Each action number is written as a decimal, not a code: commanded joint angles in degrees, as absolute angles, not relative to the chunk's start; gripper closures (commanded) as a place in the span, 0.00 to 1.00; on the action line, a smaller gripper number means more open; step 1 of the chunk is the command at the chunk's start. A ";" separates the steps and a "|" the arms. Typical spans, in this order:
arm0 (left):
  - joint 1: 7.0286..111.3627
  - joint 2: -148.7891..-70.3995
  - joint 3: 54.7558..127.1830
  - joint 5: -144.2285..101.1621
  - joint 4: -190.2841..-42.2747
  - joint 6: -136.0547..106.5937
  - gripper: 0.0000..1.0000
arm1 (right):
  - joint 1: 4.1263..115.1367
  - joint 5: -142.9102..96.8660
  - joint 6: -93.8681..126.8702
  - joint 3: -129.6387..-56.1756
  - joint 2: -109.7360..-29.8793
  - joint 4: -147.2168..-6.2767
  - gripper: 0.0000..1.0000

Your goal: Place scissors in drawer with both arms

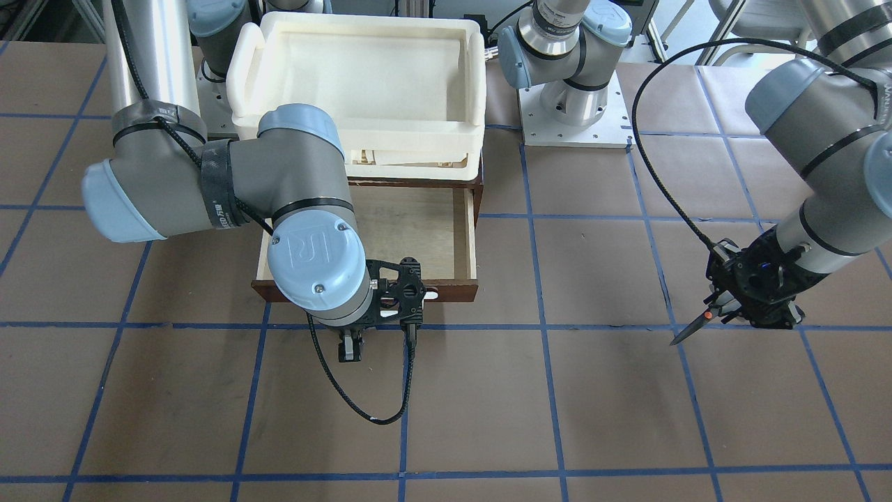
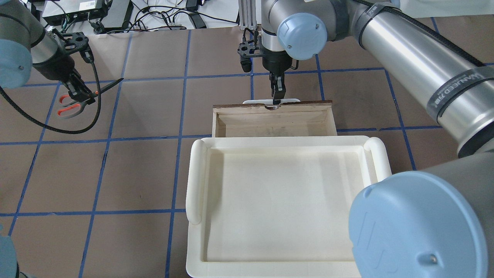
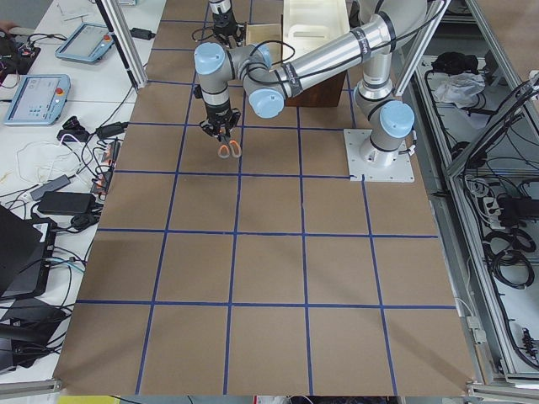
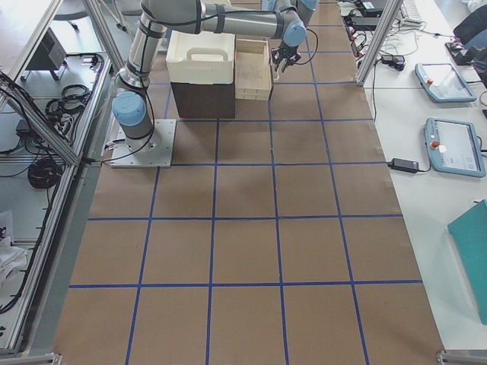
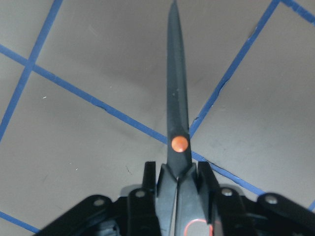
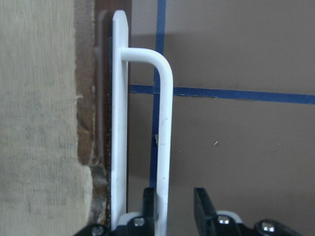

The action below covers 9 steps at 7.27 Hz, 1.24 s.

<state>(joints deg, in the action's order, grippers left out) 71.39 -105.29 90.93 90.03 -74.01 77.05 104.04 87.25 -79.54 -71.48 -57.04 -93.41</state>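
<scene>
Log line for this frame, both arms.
left gripper: shut on scissors, away from drawer | right gripper: fingers part shut astride handle | drawer: open, scissors not inside

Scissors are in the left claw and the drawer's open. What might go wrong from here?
The scissors jut well past the left claw; the blade tip may snag the drawer wall.
The cream bin overhangs the drawer's rear, leaving a narrow opening.
The right claw sits at the handle, so the claws may collide there.
</scene>
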 commanded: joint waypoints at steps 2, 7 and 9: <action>75.56 -103.98 87.63 90.35 -76.98 72.61 1.00 | 103.97 87.10 -79.45 -69.26 -55.46 -93.87 0.63; 82.87 -100.91 87.37 89.91 -82.27 68.04 1.00 | 102.92 85.87 -79.37 -68.82 -54.76 -93.96 0.63; 85.93 -100.29 85.61 89.30 -87.50 66.63 1.00 | 102.83 85.70 -77.18 -68.82 -56.94 -94.13 0.33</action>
<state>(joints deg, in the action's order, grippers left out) 83.68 -100.79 86.37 89.48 -84.27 67.72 102.92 85.85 -78.51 -68.81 -55.47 -94.00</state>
